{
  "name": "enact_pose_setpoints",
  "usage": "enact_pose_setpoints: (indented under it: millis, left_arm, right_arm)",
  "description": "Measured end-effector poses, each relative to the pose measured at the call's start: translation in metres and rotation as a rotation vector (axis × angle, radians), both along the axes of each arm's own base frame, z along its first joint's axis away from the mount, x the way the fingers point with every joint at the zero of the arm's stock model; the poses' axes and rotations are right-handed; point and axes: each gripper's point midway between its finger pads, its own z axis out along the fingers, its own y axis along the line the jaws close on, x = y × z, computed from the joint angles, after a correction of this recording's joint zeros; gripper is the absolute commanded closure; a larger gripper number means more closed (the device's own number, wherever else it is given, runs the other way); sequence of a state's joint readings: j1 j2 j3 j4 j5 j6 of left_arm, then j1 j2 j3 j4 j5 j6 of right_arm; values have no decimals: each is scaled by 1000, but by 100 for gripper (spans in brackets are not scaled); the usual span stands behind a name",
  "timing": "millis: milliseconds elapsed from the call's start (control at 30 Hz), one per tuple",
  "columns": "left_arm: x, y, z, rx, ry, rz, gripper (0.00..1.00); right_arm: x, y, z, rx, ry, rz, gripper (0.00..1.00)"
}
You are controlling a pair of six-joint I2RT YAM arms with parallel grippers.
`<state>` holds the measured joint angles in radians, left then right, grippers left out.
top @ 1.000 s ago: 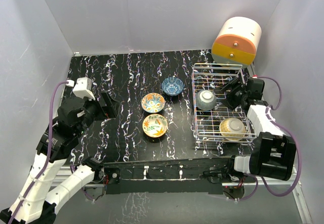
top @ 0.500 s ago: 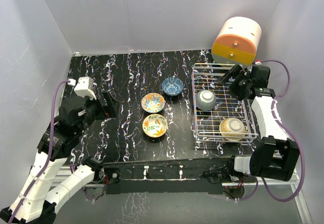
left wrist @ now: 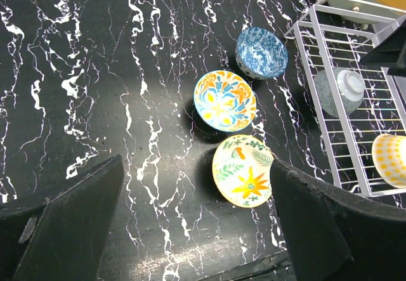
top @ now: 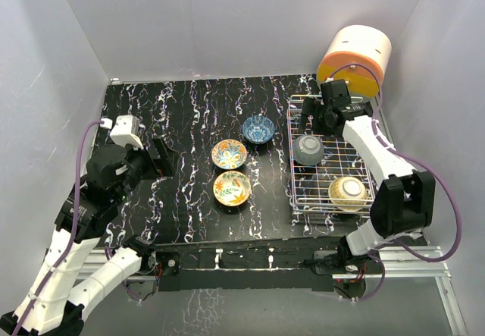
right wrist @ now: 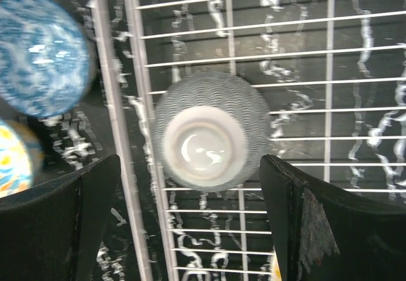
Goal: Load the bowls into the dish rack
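Since half a second ago my right arm has swung from the rack's right side across to its far end. The right gripper (top: 309,116) now hangs over the far left part of the dish rack (top: 291,171), fingers spread wide and holding nothing. The right wrist camera is somewhat blurred, but in it the grey patterned bowl (top: 308,149) shows between the fingers, upside down on the wires with its pale foot ring up. A second one, the cream-and-yellow bowl (top: 348,191), also sits upside down in the rack, at the near right corner. Three bowls stand upright on the black marbled counter (top: 189,116) left of the rack. The blue bowl (top: 258,129) is beside the rack's far left side, the blue-and-orange floral bowl (top: 229,154) is just beside it toward me, and the yellow floral bowl (top: 232,187) is nearer still, close in front of that one. My left arm has not shifted. The left gripper (top: 161,158) sits over the counter's left part, well apart from the bowls, released wide with nothing between its fingers. An orange-and-cream box (top: 355,59) stands behind the rack's far right corner.
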<state>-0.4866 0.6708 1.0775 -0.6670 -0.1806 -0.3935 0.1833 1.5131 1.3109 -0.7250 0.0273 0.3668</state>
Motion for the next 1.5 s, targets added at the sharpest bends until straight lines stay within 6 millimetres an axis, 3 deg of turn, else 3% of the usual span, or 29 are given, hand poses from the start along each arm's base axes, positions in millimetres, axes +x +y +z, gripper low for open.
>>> enact_pose_setpoints:
  millis: [100,300,567,1033,1500]
  left_arm:
    - [0,2,1,4,-7,7,3]
    - [-1,6,3,9,-17,19,3]
    - [0,5,-4,18,-2,21,3]
    - [1,9,-5,34,-3,34,3]
    - [1,10,-12,46,12,35,3]
  right_arm:
    - [0,-10,-12,-108,44,-6,11]
    - [-10,-9,-23,-192,84,41,16]
    - [-11,-6,-28,-209,90,69,18]
    - [-10,-3,-47,-210,137,96,31]
    - [-7,-1,-53,-205,131,103,52]
